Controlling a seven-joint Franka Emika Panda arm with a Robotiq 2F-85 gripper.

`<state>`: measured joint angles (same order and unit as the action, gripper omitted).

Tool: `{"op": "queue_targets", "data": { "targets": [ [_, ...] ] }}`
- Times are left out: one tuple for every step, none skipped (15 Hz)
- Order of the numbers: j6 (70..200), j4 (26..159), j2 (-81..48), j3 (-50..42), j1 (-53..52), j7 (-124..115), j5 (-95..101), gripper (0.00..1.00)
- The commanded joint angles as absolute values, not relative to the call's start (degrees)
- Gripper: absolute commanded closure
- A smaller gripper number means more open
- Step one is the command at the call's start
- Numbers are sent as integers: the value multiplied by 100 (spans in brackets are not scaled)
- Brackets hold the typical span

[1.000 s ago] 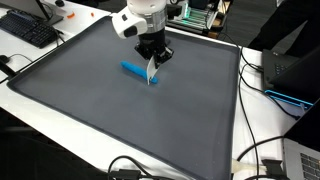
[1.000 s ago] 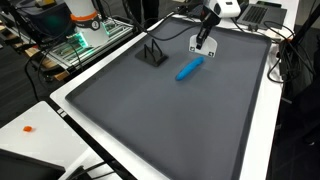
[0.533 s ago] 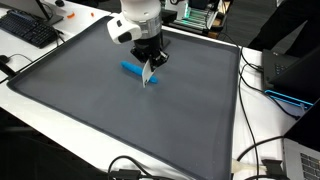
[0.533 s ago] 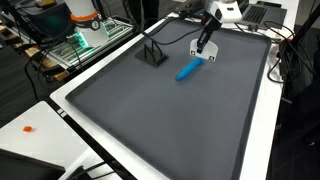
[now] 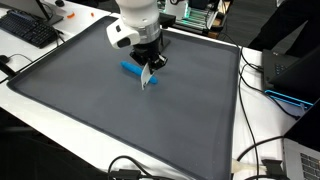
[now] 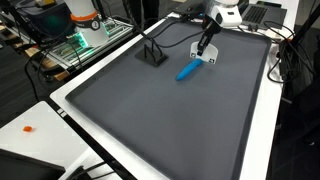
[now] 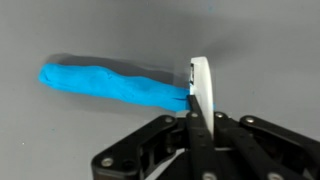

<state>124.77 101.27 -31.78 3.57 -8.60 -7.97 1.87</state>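
Gripper (image 7: 196, 118): fingers together, clamped on a thin white blade (image 7: 200, 82), which is held upright and edge-on. The blue roll (image 7: 110, 83) lies flat on the grey mat (image 5: 90, 110), toward the desk's far edge and well clear of every corner. The blade appears to touch one end of it. My judgement: I should keep the blade vertical, low to the mat and square to that end, so it neither rides over the roll nor skews it. No brand, label or writing is legible.
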Motion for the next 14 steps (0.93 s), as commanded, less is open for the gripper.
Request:
{"op": "queue_targets", "data": {
  "targets": [
    [12609, 10059, -3385, 215, -985, -1003, 387, 99],
    [12621, 10061, -3406, 205, -996, -1018, 389, 99],
    [12640, 10064, -3428, 200, -1002, -1035, 375, 99],
    [12647, 10064, -3449, 190, -1011, -1054, 377, 99],
    [12655, 10075, -3466, 181, -1013, -1069, 369, 99],
    [12661, 10090, -3474, 180, -1008, -1067, 355, 99],
    [12664, 10103, -3479, 174, -1006, -1079, 352, 99],
    [12654, 10129, -3471, 194, -981, -1061, 299, 99],
    [12633, 10151, -3467, 210, -963, -1056, 259, 99],
    [12624, 10200, -3446, 220, -947, -1054, 230, 99],
    [12632, 10247, -3421, 234, -930, -1049, 196, 99],
    [12646, 10309, -3385, 262, -898, -1008, 137, 99],
    [12650, 10344, -3366, 283, -877, -979, 89, 99],
    [12652, 10380, -3346, 306, -852, -945, 37, 99]
  ]
}}
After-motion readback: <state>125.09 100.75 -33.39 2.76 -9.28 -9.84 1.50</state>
